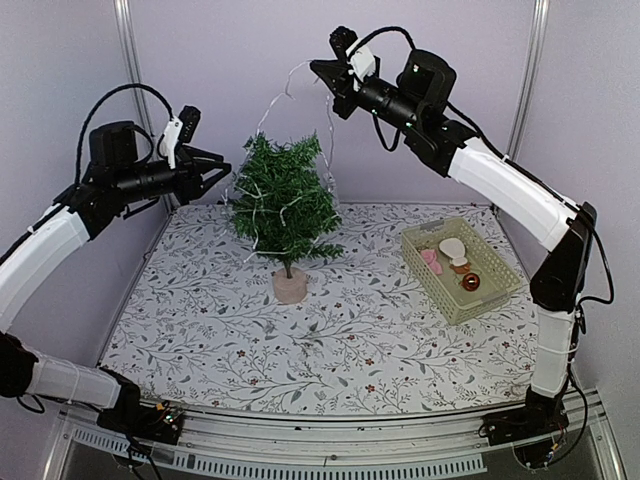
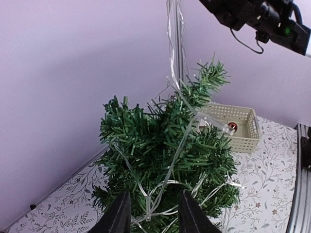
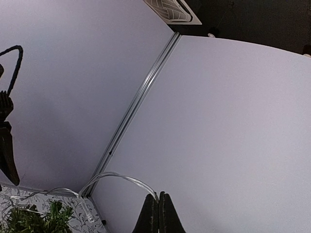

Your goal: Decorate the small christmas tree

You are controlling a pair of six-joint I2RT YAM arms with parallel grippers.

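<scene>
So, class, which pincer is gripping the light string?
The right pincer, raised above the small christmas tree, shut on the clear string; the left pincer stands open.

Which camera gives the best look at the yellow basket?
Top external: the whole basket and its contents show from above. The left wrist view catches it partly behind the tree; the right wrist view misses it.

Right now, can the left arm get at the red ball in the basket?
Probably not directly: the tree and light string stand between the left gripper and the red ball, in the basket far right.
</scene>
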